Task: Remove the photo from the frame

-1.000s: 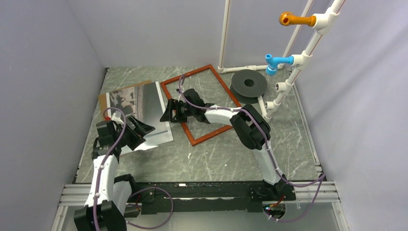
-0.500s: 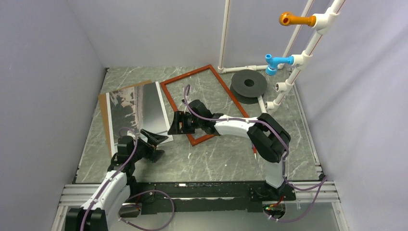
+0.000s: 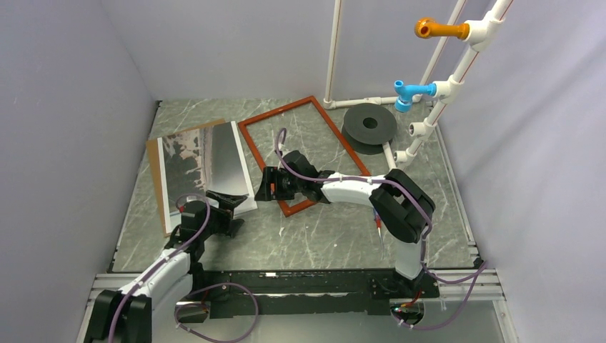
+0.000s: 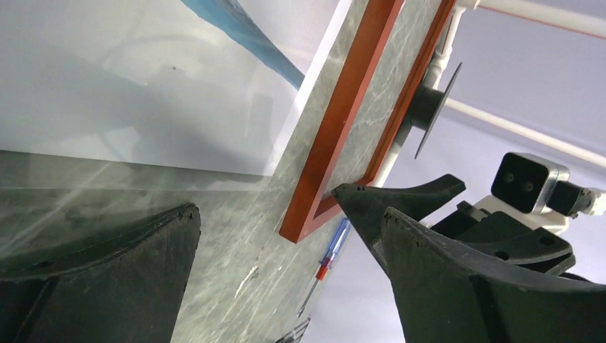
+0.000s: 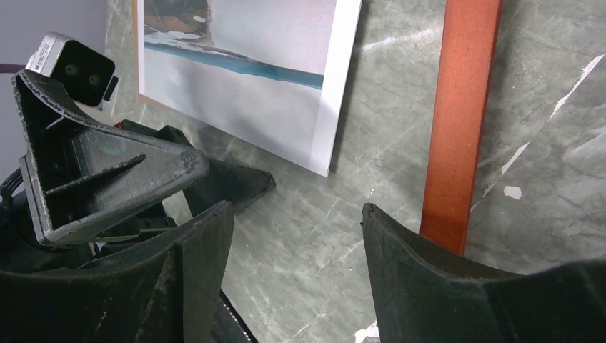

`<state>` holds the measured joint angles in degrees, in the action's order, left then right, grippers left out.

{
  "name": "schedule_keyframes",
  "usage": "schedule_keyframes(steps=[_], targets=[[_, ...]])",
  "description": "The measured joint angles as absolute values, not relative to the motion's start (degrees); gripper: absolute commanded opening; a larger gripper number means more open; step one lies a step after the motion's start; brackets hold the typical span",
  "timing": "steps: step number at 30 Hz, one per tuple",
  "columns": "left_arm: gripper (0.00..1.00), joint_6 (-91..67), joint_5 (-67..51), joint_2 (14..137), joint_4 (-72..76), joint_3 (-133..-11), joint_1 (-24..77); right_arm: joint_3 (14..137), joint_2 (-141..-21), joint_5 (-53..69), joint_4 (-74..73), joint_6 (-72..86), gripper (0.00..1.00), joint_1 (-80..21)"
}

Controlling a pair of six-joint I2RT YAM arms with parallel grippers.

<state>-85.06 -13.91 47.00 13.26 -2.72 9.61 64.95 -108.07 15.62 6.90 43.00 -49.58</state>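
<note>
Left gripper (image 3: 227, 209): jaws spread wide with nothing between them, low over the table (image 3: 321, 236) at the near right corner of the photo (image 3: 204, 161); whether it touches the sheet cannot be told. Right gripper (image 3: 267, 184): jaws parted, holding nothing, poised over the bare strip between the photo and the frame (image 3: 314, 107), one finger (image 5: 429, 286) just beside the frame's left rail. Photo: out of the frame, flat on a brown backing panel (image 3: 152, 153), left of the frame and not touching it. Frame: reddish-brown, lying flat, table showing through its opening. Table: grey-green marbled. Far right: black disc (image 3: 369, 123); white pipe stand (image 3: 451, 80) with orange peg (image 3: 439, 28) and blue peg (image 3: 411, 91). Walls (image 3: 71, 107): pale lilac.
</note>
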Motion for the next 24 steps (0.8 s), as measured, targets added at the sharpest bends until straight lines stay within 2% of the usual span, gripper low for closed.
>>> schedule_keyframes(steps=[4,13,18,24], targets=[[0.99,-86.59,-11.42,46.83,13.52,-2.46,9.85,64.95,-108.07,15.25,6.72,42.74,0.68,-49.6],[0.9,-89.3,-9.69,53.08,23.29,-1.13,9.87,64.95,-108.07,15.09,5.91,40.25,0.71,-49.5],[0.86,-88.58,-7.03,49.8,21.54,-0.6,9.96,64.95,-108.07,17.28,6.2,40.32,0.72,-48.58],[0.86,-87.26,-4.73,44.71,20.62,-0.6,9.96,64.93,-108.36,21.15,8.73,42.06,0.7,-46.33]])
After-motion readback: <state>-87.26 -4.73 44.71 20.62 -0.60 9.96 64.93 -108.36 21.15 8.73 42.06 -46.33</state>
